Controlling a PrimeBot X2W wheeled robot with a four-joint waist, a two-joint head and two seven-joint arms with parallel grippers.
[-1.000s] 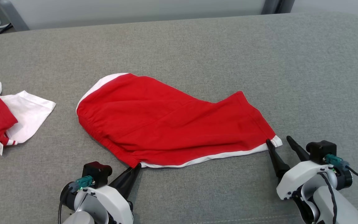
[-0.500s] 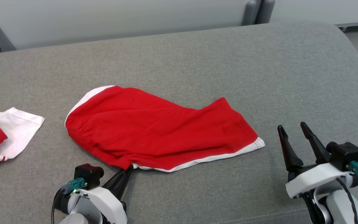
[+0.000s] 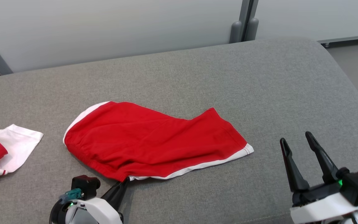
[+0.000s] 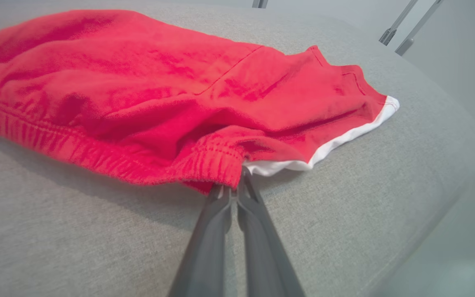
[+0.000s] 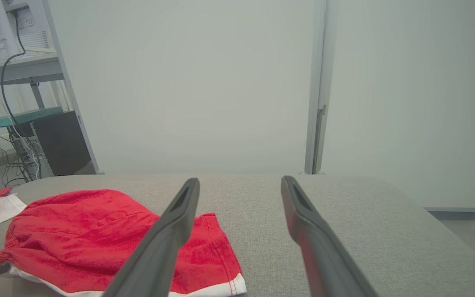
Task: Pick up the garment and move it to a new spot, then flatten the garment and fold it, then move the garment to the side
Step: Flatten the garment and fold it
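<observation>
My left hand (image 3: 125, 181) was pressed shut, pinching the near corner of the red garment (image 3: 154, 143) at its stretchy waist edge. The garment lay spread in the middle of the grey bench (image 3: 228, 77). My right hand (image 3: 295, 137) was spread wide, well apart from the white hem, near the bench's rounded right edge. More clothes (image 3: 14, 146) lay far left.

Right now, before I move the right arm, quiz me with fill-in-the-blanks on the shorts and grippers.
The left gripper is ____ on the shorts.
The right gripper stands ____, touching nothing.
The red shorts' hem is ____.
Missing words: shut; open; white.
</observation>
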